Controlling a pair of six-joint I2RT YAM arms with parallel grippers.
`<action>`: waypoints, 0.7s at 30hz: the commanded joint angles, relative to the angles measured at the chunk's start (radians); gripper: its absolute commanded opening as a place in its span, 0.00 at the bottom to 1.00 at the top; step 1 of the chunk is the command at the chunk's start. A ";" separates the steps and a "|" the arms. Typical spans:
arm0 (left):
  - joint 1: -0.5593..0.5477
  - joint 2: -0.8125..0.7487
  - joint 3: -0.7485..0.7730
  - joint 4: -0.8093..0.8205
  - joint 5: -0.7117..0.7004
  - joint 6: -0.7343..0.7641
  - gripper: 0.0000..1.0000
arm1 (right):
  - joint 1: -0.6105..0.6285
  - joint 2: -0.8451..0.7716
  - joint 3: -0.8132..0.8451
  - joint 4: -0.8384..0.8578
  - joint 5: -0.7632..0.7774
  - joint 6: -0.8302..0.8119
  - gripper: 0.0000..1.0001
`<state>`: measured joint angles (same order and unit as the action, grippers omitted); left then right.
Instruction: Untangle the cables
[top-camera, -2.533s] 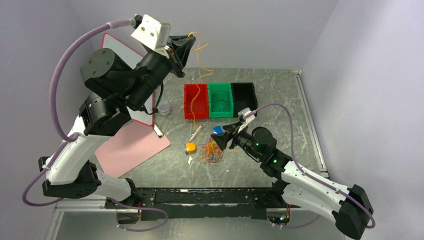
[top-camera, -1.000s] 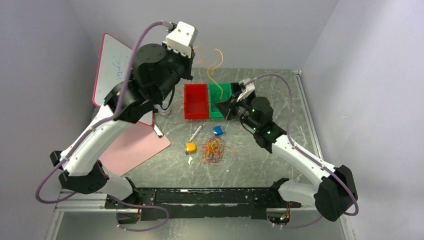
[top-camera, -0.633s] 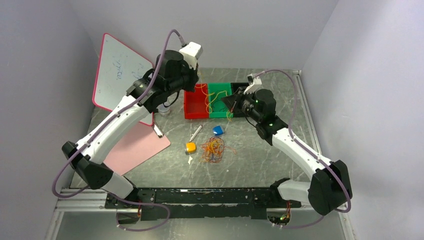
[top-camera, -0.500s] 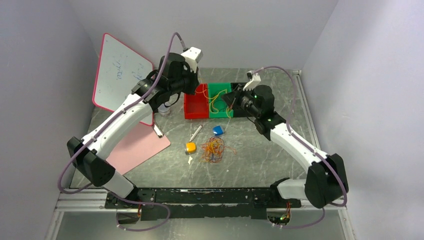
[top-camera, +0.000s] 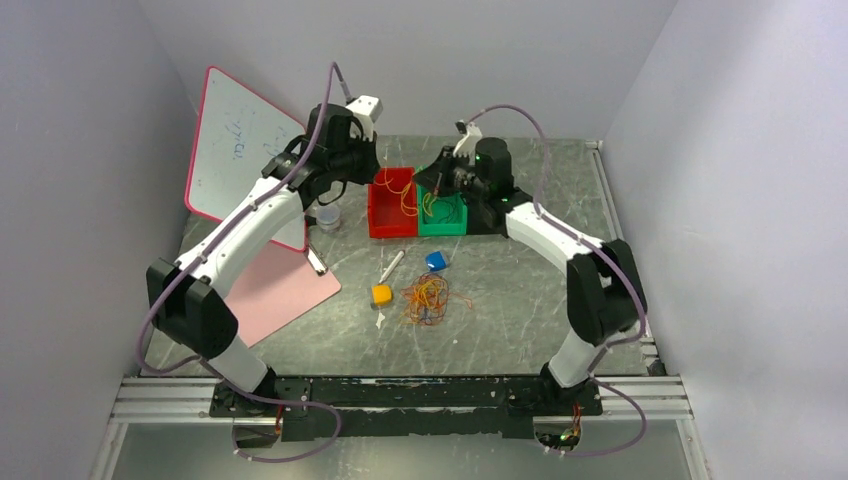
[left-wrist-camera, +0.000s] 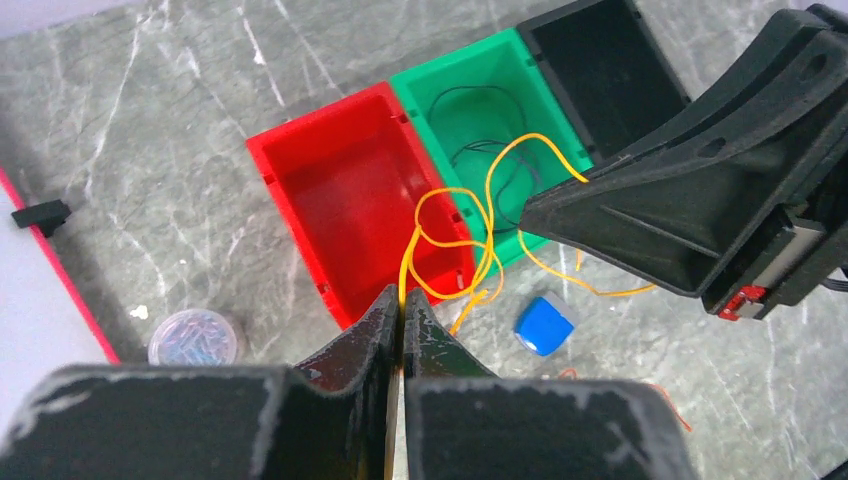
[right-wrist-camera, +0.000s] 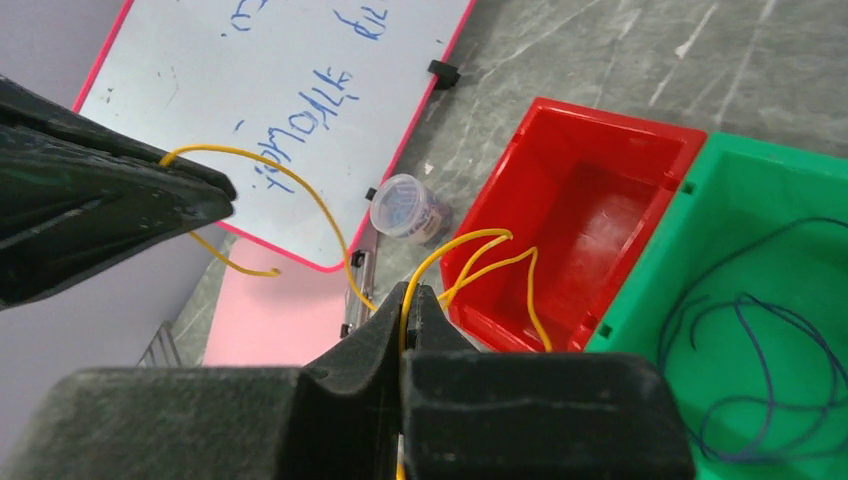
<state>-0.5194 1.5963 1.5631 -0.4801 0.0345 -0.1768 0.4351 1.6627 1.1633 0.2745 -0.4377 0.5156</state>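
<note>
Cable (left-wrist-camera: 535, 136), thin, yellow and curly, is clamped by left tool (left-wrist-camera: 402, 306) and right tool (right-wrist-camera: 408, 300).

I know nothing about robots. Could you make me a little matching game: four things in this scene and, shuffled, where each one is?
Things:
1. yellow cable
2. dark cable
3. tangled bunch
4. round jar

Places:
A. in the green bin
B. lying loose beside the yellow block
C. pinched by the left pincer and the right pincer
D. next to the whiteboard

Pairs: 1-C, 2-A, 3-B, 4-D
</note>
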 joint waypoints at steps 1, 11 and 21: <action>0.039 0.049 0.015 0.037 0.015 -0.005 0.07 | 0.030 0.104 0.120 0.025 -0.061 0.008 0.00; 0.073 0.138 0.073 -0.009 0.017 0.028 0.07 | 0.122 0.335 0.273 0.093 0.065 -0.043 0.00; 0.074 0.218 0.125 -0.053 0.009 0.074 0.07 | 0.125 0.474 0.333 0.173 0.133 -0.094 0.00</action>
<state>-0.4541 1.7882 1.6444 -0.5114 0.0311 -0.1314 0.5636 2.1090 1.4452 0.3878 -0.3485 0.4671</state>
